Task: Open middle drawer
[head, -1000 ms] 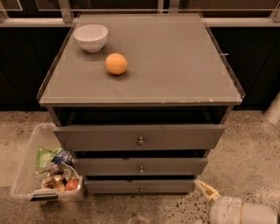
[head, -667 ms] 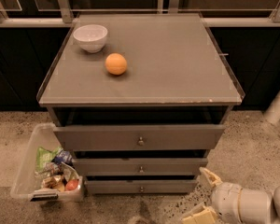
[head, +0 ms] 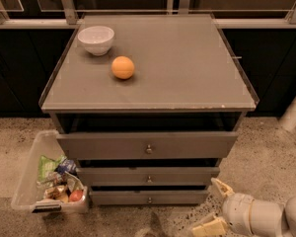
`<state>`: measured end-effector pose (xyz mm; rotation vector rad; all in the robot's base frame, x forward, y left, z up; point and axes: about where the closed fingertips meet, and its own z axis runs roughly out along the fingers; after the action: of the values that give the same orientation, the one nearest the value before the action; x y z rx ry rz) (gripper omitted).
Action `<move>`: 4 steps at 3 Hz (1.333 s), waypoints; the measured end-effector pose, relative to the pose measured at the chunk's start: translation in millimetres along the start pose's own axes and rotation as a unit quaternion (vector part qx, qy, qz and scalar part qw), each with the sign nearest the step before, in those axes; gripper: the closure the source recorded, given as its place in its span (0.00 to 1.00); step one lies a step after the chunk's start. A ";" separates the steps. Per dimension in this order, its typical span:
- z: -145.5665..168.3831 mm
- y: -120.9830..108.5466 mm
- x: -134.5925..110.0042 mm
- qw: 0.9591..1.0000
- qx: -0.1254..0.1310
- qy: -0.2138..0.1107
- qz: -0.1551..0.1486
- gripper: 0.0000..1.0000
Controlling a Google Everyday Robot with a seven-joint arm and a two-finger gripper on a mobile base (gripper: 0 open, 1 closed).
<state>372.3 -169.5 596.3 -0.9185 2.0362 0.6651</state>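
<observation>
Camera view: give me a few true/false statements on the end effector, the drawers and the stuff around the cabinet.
1. The end effector grips the knob of the middle drawer. False: it is low on the right, by the cabinet's bottom corner, fingers open, touching no knob.
2. The orange lies in the white bowl. False: it lies on the cabinet top, beside the bowl and apart from it.
3. A clear bin with packets in it stands on the floor left of the cabinet. True.
4. Each of the three drawer fronts has one small knob at centre. True.
</observation>
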 end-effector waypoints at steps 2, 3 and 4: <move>47.6 -43.7 29.0 0.999 0.000 -0.053 0.012 0.00; 82.8 -58.7 37.5 0.997 -0.018 -0.073 0.007 0.00; 88.8 -59.4 39.5 0.997 -0.022 -0.077 0.010 0.00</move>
<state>441.6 -157.2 506.8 -0.8460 1.9032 0.7697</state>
